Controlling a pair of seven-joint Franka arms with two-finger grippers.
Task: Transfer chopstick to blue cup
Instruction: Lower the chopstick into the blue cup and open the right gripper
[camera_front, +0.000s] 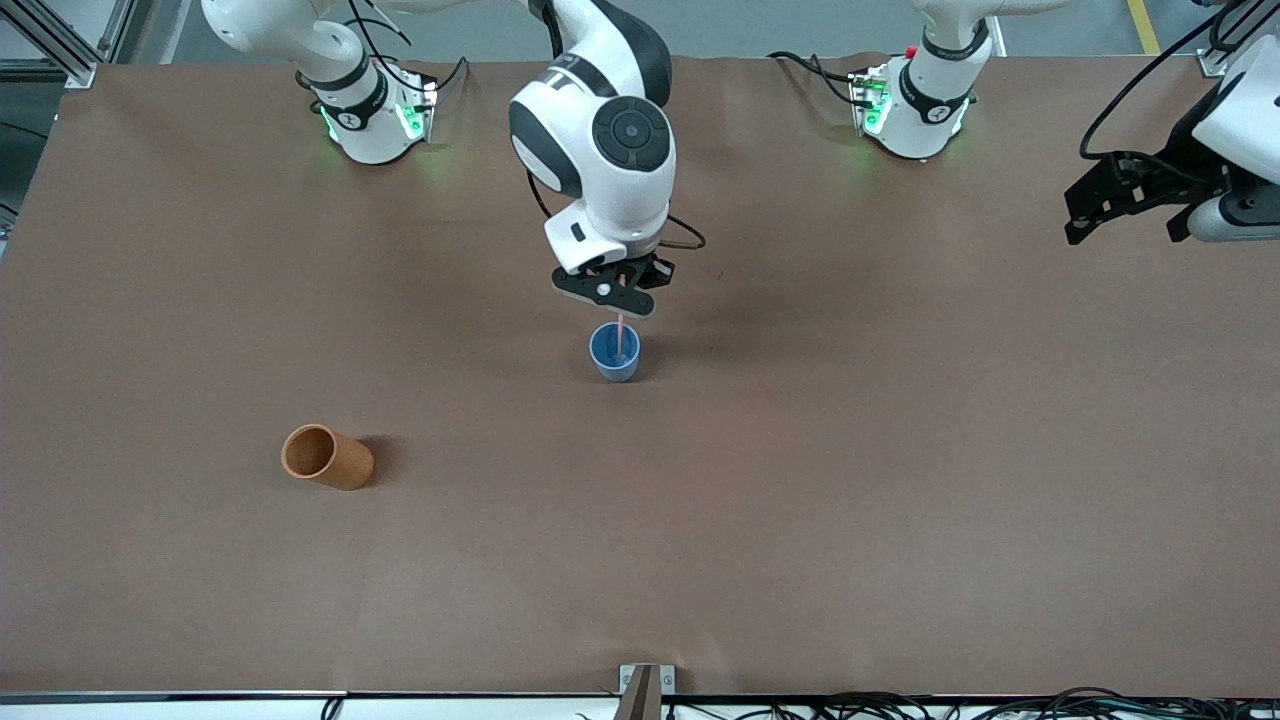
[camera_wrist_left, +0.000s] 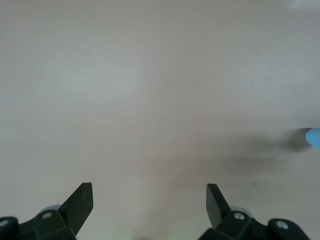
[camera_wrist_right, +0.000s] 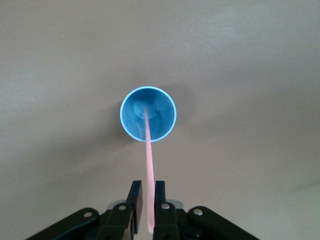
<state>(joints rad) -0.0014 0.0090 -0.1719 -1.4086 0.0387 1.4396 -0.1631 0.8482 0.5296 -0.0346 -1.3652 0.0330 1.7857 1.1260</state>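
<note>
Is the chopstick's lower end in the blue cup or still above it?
In: the chopstick runs from the right gripper past the blue cup's rim to its floor.

The right gripper (camera_front: 608, 292) points straight down, fingers nearly together; the left gripper (camera_front: 1125, 200) (waiting, raised) stands wide open.

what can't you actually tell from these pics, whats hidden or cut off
- Chopstick: front view, its upper part is hidden by the right gripper; right wrist view, its top shows between the fingers, but whether the fingers press it or have let go is unclear.
- Blue cup: left wrist view, cut off by the edge.
- Left gripper, open over bare table: fingers cut by the edge there.
- Orange cup: its inside is too small to see, front view.
</note>
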